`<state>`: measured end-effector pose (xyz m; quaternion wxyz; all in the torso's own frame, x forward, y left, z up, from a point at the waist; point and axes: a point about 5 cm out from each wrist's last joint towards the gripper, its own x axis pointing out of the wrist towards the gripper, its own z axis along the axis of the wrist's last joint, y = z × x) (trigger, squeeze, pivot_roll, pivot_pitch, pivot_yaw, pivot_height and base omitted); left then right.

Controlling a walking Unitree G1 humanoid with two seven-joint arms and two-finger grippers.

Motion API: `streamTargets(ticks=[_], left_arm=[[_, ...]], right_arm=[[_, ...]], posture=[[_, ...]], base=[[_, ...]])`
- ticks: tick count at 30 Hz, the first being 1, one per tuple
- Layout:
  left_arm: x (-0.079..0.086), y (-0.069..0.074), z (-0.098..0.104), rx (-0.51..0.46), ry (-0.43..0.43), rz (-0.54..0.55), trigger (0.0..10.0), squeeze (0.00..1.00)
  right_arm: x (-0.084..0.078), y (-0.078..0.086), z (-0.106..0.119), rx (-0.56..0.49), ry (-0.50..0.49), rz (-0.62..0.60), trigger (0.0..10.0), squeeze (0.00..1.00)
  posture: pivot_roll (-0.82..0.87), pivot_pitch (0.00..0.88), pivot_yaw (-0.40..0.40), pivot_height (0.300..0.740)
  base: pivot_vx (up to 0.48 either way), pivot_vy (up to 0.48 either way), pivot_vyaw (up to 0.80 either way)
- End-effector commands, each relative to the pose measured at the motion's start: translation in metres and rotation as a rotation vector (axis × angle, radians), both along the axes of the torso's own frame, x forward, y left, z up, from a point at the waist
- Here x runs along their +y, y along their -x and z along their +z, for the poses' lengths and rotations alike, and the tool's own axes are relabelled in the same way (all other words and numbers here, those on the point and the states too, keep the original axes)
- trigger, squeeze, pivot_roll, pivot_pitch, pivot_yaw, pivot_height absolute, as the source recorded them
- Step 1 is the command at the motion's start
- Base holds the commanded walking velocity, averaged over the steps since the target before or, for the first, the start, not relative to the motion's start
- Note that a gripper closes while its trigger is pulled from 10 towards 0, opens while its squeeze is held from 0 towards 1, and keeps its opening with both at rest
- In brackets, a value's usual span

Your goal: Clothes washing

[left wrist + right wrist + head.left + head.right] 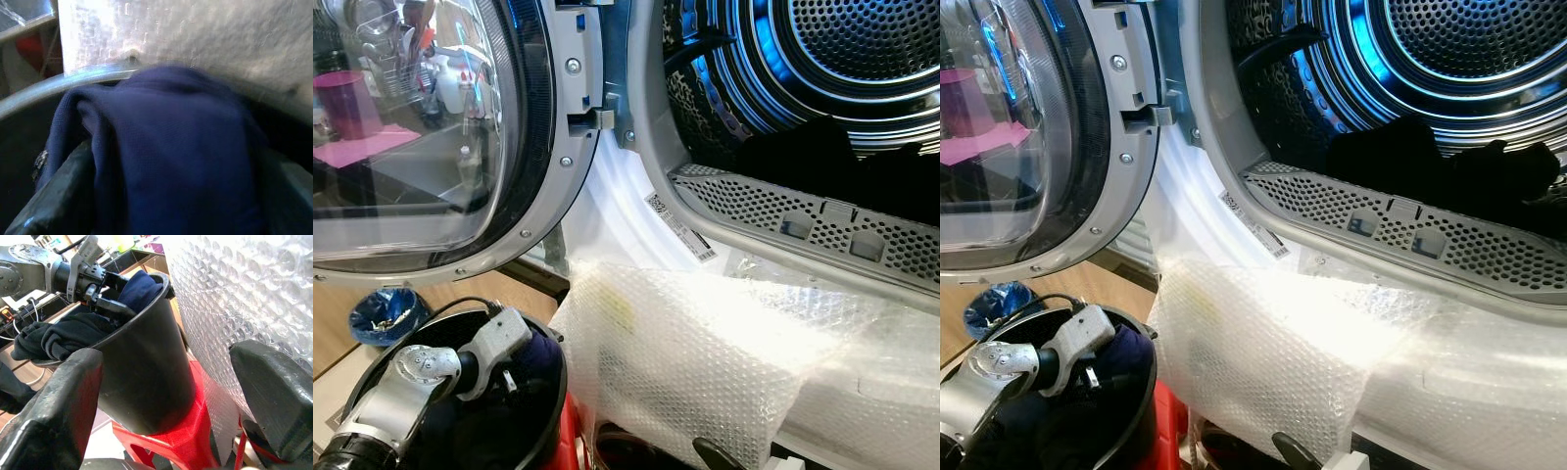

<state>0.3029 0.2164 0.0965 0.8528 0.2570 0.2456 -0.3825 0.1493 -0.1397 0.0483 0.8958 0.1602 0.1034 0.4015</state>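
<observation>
Left gripper (110, 296) clamped on navy garment (171, 147) in black bucket (142, 372) beside open drum (842, 88); right gripper (166, 396) spread, idle; best lifted clear of rim before swinging over bubble wrap (695, 362).

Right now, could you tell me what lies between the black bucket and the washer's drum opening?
A sheet of bubble wrap draped over the washer's front, beside the black bucket and below the drum opening, as both eye views show.

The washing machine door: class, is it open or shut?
Open. The door is swung aside to the robot's left, exposing the drum with dark clothes inside.
</observation>
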Motion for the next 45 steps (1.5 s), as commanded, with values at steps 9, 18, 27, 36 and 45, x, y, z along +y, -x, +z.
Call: streamTargets(ticks=[9,18,27,36,45], left_arm=[[0.002,-0.017,-0.003,-0.130,-0.042,0.092,4.5,0.00],[-0.013,-0.021,-0.009,-0.143,0.037,0.101,0.0,0.00],[-0.012,-0.023,-0.007,-0.171,0.067,0.126,0.0,0.00],[-0.014,-0.022,-0.007,-0.171,0.092,0.122,0.0,0.00],[-0.016,-0.021,-0.004,-0.214,0.144,0.147,0.0,0.00]], right_arm=[[-0.003,0.000,-0.003,0.008,0.015,-0.005,10.0,0.00],[-0.007,0.000,0.000,-0.001,0.028,-0.017,10.0,0.00],[-0.006,0.000,-0.002,-0.001,0.025,-0.017,10.0,0.00],[-0.005,0.000,-0.002,0.000,0.028,-0.005,10.0,0.00],[-0.005,-0.001,-0.002,0.000,0.025,-0.002,10.0,0.00]], posture=[[0.23,0.031,-0.016,0.740],[0.19,0.002,-0.018,0.740],[0.19,0.000,-0.012,0.740],[0.19,0.000,-0.016,0.740],[0.20,0.000,-0.018,0.740]], base=[[0.000,0.000,0.00],[0.000,0.000,0.00],[0.000,0.000,0.00],[0.000,0.000,0.00],[0.000,0.000,0.00]])
